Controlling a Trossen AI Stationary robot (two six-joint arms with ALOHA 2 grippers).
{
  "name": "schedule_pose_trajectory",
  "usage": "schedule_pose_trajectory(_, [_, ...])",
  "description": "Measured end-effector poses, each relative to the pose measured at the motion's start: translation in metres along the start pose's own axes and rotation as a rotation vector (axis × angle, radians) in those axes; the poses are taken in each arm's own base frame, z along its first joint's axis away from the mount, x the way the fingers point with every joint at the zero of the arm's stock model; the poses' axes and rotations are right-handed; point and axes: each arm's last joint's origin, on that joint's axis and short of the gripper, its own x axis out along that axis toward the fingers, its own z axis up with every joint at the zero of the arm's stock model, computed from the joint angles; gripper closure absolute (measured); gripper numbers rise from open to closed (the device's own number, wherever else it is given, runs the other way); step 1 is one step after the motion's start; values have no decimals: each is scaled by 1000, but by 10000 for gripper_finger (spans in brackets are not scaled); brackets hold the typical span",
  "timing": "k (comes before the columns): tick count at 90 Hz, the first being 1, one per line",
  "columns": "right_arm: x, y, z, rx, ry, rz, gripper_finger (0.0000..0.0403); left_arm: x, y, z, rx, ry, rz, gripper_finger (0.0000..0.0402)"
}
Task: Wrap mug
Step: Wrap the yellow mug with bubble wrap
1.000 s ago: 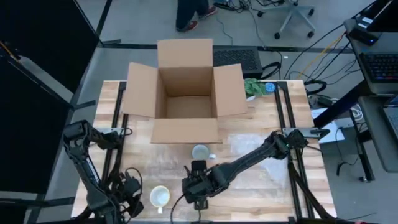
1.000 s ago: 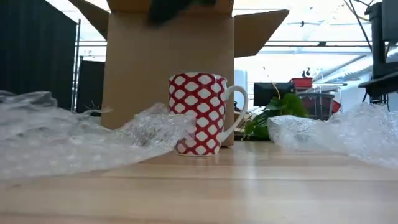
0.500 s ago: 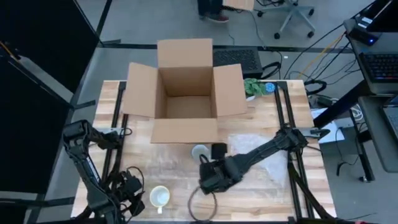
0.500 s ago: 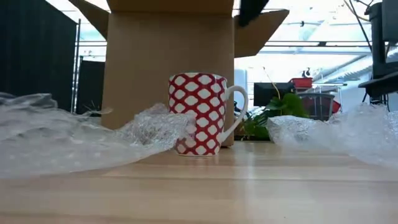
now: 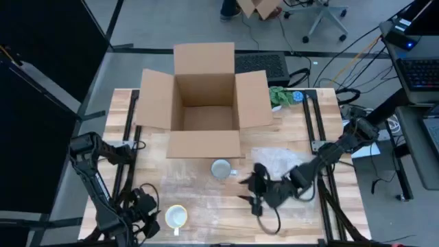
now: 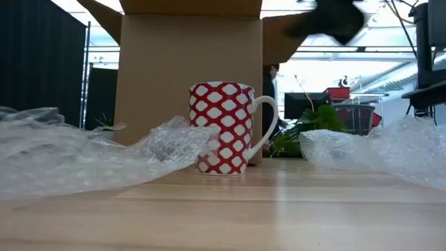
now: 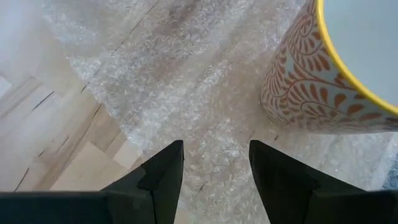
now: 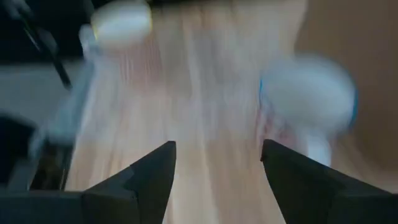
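Our right hand (image 5: pixel 252 191) hangs open and empty over the bench (image 5: pixel 192 206) beside the red mug (image 5: pixel 221 169) — unwrapped, bubble wrap (image 6: pixel 104 157) touching it; left hand (image 7: pixel 214 168) open by the yellow-rimmed mug (image 7: pixel 339 68) — waiting.

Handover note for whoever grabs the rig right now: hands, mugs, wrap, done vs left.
Left hand: open, empty, low at the table's front-left corner over bubble wrap, next to the orange-patterned mug.
Right hand: open, empty, above the table just right of the red mug.
Red mug stands upright in front of the open box, handle toward the right arm's side; in the low view a fold of wrap lies against its side but does not enclose it.
Done: neither mug wrapped, box looks empty.
Left: fold wrap around the mug.
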Motion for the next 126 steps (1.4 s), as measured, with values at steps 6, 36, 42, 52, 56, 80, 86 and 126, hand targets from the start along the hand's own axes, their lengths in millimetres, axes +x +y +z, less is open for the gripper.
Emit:
schedule_pose_trajectory(6, [14, -11, 4, -68, 22, 23, 179, 0, 0, 0, -3, 0, 0, 230])
schedule_pose_trajectory(36, [69, -43, 36, -287, 358, 62, 179, 2, -1, 4, -40, -1, 7, 230])
schedule_pose_trajectory(42, [76, -41, 39, -293, 409, 133, 179, 3, -1, 5, -44, -1, 10, 230])
schedule_pose_trajectory(52, [91, -37, 24, -324, 516, 155, 179, 3, -1, 5, -44, -1, 10, 230])
schedule_pose_trajectory(56, [97, -38, 21, -325, 522, 134, 179, 3, -1, 5, -43, -1, 10, 230])
schedule_pose_trajectory(80, [117, -51, -2, -272, 648, 71, 220, 3, -1, 5, -41, 0, 10, 230])
schedule_pose_trajectory(86, [116, -50, -4, -275, 665, 81, 262, 3, -1, 5, -37, 0, 10, 230])
schedule_pose_trajectory(126, [47, -26, 26, -216, 681, 25, 396, 3, -1, 5, -36, -5, 9, 230])
